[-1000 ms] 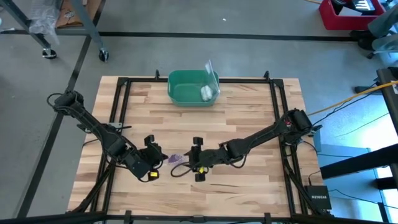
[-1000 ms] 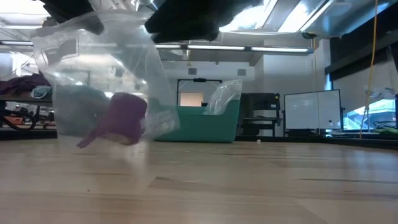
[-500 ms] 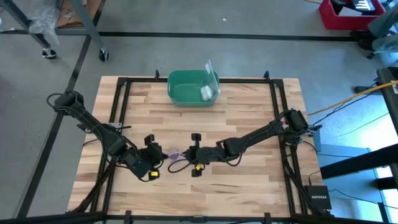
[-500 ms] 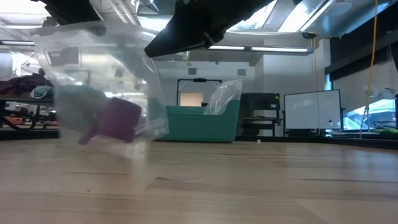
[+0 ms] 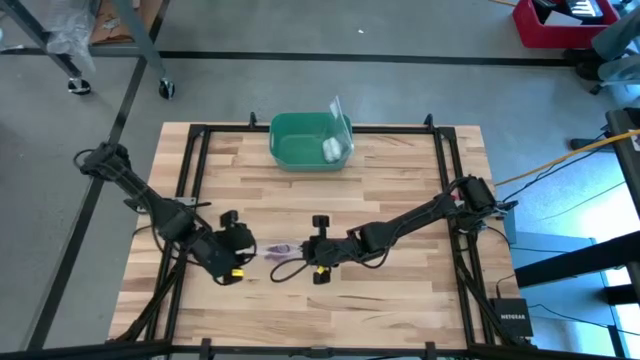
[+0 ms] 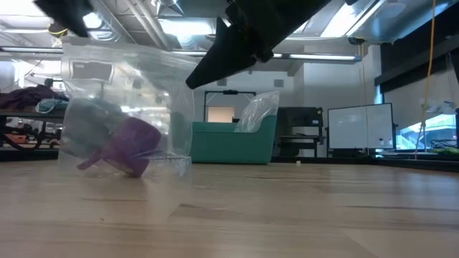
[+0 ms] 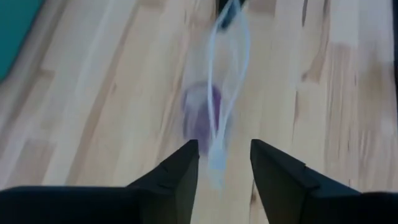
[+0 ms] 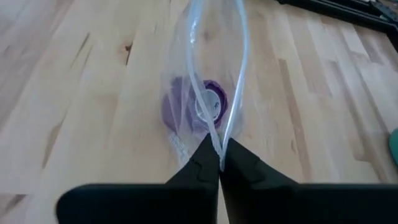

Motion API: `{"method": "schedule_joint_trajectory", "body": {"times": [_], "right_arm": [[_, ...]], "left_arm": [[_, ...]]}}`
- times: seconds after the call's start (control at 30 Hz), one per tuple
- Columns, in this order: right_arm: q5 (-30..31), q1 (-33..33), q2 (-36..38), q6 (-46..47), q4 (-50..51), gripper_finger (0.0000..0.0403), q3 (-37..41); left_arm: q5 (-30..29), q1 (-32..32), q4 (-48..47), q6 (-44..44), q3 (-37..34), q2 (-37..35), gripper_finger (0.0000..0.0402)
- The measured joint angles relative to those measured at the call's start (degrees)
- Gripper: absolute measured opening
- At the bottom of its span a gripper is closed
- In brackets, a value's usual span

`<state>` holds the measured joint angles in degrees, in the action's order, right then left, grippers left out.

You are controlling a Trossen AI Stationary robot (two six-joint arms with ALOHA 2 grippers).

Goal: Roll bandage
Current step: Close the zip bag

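One compact purple roll of soft fabric bandage point(image 6: 129, 145) lies tilted inside a single clear plastic bag point(image 6: 125, 107) resting on the wooden tabletop point(image 5: 400, 190), its open round end facing the right tool point(image 8: 219, 163), a loose tail trailing low. That right tool is pinched closed on the bag's rim. The left tool point(image 7: 224, 163) stands open, holding nothing, just beside the bag.
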<state>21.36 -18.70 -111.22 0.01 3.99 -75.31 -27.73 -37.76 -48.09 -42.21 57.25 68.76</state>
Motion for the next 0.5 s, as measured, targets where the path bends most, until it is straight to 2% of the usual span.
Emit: {"method": "schedule_joint_trajectory", "body": {"times": [0.3, 0.5], "right_arm": [[-0.98, 0.0, -0.09, 0.09, -0.72, 0.0009, -0.02], [-1.01, 0.0, -0.2, 0.12, -0.63, 0.0006, -0.02]], "left_arm": [[-3.24, -4.26, -1.98, -6.65, -6.28, -0.32, 0.0135], [-3.2, -3.7, 3.15, -3.01, -6.71, -0.38, 0.0132]]}}
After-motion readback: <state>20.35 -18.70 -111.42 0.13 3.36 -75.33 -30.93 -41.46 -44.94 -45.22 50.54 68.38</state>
